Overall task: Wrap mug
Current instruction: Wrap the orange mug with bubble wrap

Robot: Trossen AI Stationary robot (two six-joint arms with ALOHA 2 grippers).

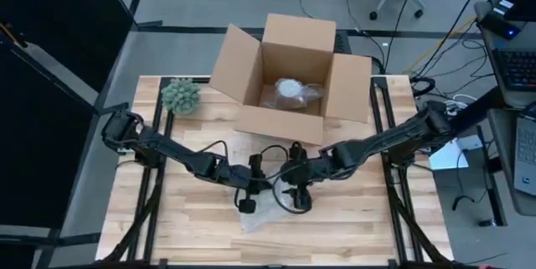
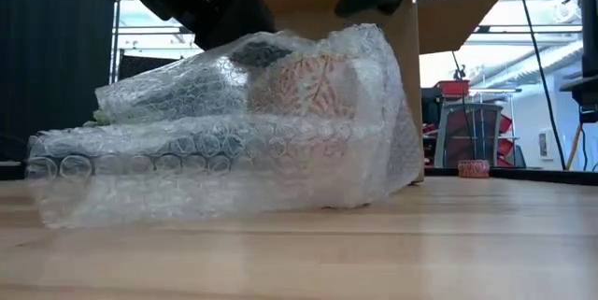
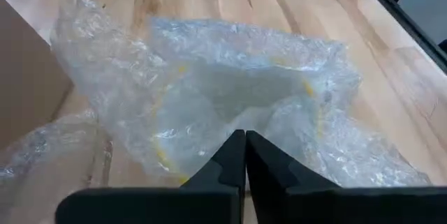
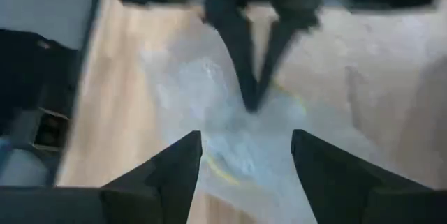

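1. The wooden surface (image 1: 352, 227) carries everything; both arms reach in from its side edges and meet near the middle, toward the front edge.
2. An open cardboard box (image 1: 289, 72) sits at the back edge, with a wrapped bundle (image 1: 289, 91) already inside. A small green plant (image 1: 181, 95) stands near the back left corner.
3. The bubble wrap (image 2: 224, 141) lies in a loose heap near the middle of the front half, directly under the two claws.
4. The mug (image 2: 304, 85) shows through the wrap as a reddish patterned shape, lying inside the heap and not yet tightly covered.
5. The left claw (image 3: 244, 155) has its fingers pressed together, seemingly pinching a fold of wrap; the sheet is so clear I can't be sure it is truly caught.
6. The right claw (image 4: 246, 147) hovers above the wrap with fingers spread apart, holding nothing.
7. Risks, as I judge them: the thin pinch may slip when the fold is pulled over, the mug may roll out of the loose end, or the close-set claws may bump each other.
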